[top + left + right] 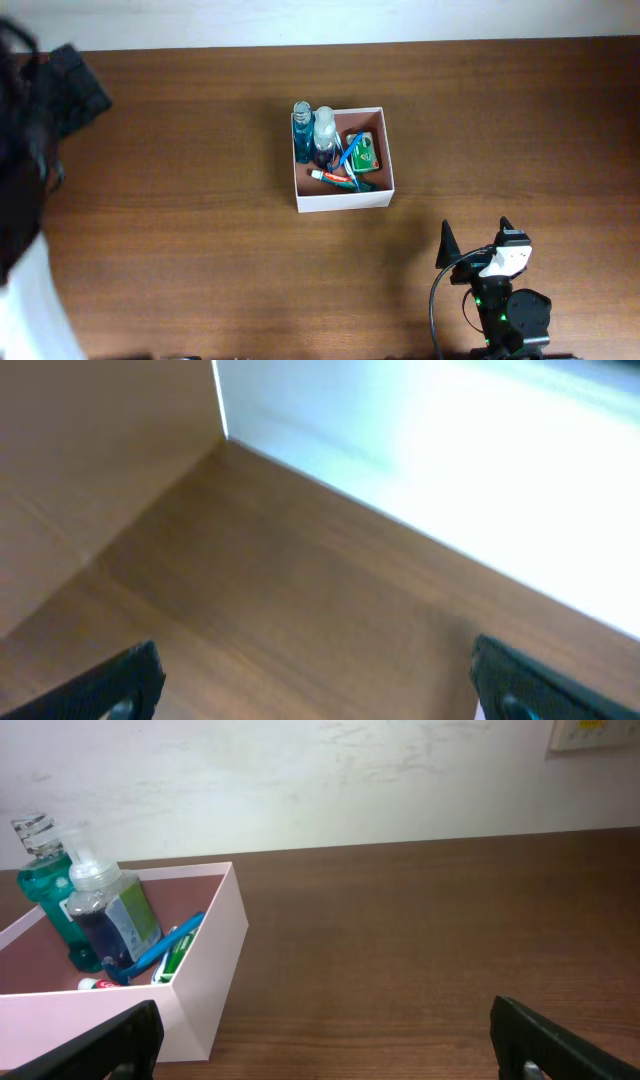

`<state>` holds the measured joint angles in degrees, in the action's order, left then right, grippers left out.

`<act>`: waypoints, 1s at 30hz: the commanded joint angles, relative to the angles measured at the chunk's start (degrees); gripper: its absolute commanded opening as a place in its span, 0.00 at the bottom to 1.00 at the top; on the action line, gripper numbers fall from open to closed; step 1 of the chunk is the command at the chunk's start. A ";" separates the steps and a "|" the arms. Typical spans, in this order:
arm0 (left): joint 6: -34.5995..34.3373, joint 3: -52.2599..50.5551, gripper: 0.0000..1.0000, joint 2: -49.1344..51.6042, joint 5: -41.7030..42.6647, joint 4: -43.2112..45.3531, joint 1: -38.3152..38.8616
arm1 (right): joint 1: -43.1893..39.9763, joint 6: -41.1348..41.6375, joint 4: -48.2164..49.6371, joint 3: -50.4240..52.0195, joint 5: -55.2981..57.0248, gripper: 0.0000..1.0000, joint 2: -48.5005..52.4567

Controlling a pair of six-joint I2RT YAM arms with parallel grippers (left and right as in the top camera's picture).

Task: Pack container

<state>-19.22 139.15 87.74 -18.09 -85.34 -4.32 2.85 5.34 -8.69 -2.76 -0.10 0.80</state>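
container (345,199): middle of table (180,220), 10 o'clock from right gripper (476,240); square, no long axis; mouth upward, sides slightly skewed.
left gripper (312,650): jaws spread wide, empty.
right gripper: jaws spread wide, empty.

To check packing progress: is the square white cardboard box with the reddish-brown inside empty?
No, the box holds a teal bottle, a pump-top bottle and a green packet.

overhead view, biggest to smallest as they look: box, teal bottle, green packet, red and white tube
1. container
2. teal bottle and green packet: roughly alike, bottle longer, packet wider, so unranked
3. red-and-white tube, partly covered
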 commanded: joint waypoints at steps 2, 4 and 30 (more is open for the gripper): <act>0.92 -19.34 0.99 -13.40 -4.85 7.37 -0.42 | -0.35 -0.63 0.17 0.57 -0.74 0.99 -0.61; 0.90 -28.30 0.99 -19.32 -6.38 11.61 -0.42 | -0.35 -0.63 0.15 0.57 -0.74 0.99 -0.61; 0.96 -91.36 0.99 -57.02 -8.33 34.56 -0.35 | -0.35 -0.63 0.17 0.57 -0.74 0.98 -0.61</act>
<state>-18.96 52.66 33.23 -31.81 -56.25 -4.32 2.81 5.30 -8.64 -2.76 -0.30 0.80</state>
